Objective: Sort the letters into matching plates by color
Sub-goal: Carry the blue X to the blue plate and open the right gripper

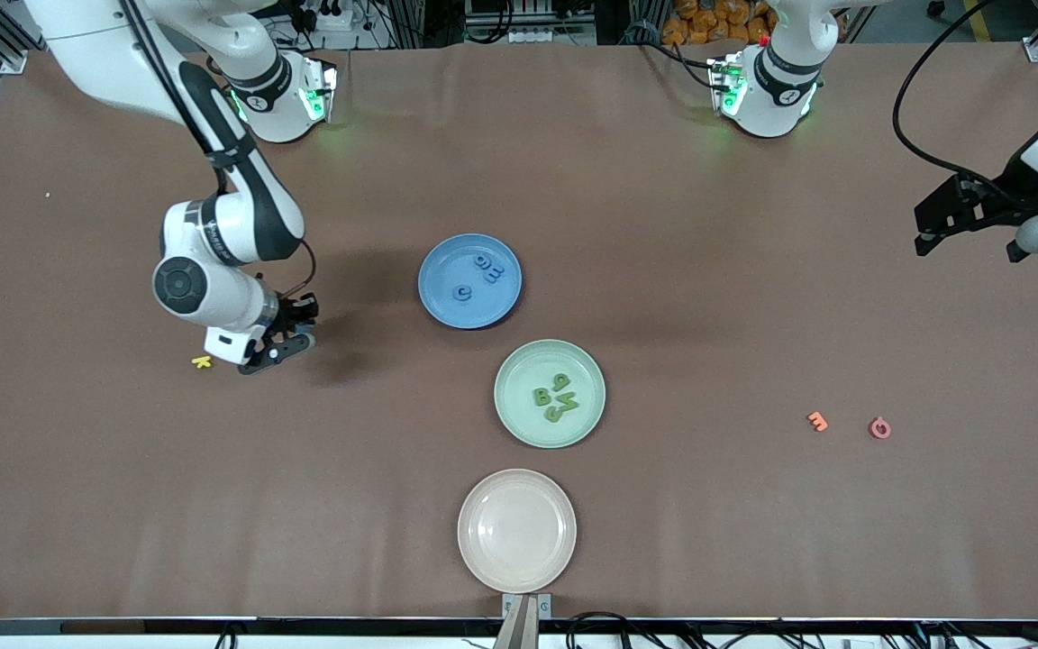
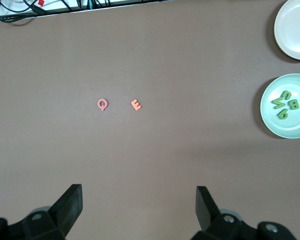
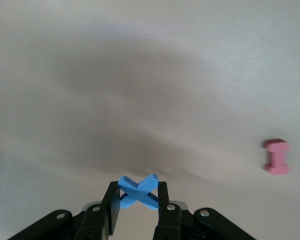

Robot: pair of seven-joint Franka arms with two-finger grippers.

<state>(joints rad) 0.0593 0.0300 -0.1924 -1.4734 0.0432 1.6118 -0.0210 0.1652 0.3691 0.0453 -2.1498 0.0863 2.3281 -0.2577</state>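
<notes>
the right claw (image 3: 138, 207) pinches a blue x (image 3: 138, 192) between its fingers, just above the desk (image 1: 663, 225) at the right arm's end, beside a yellow letter (image 1: 202, 361). a pink letter (image 3: 277, 156) shows only in the right wrist view. the blue plate (image 1: 447, 302) already holds three blue letters (image 1: 481, 273); the green plate (image 1: 519, 424), nearer the camera, holds four green ones (image 1: 555, 398). the beige plate (image 1: 516, 531) is empty.

the step in hand looks like carrying the x to the blue plate. to do it well: lift enough to clear the plate's rim, stop over a bare patch and not on the letters there, go low before letting go so the light foam doesn't bounce out.

the left claw (image 2: 139, 205) waits spread wide, up over the left arm's end of the desk, with an orange e (image 1: 817, 421) and a red q (image 1: 880, 427) on the desk below it.
</notes>
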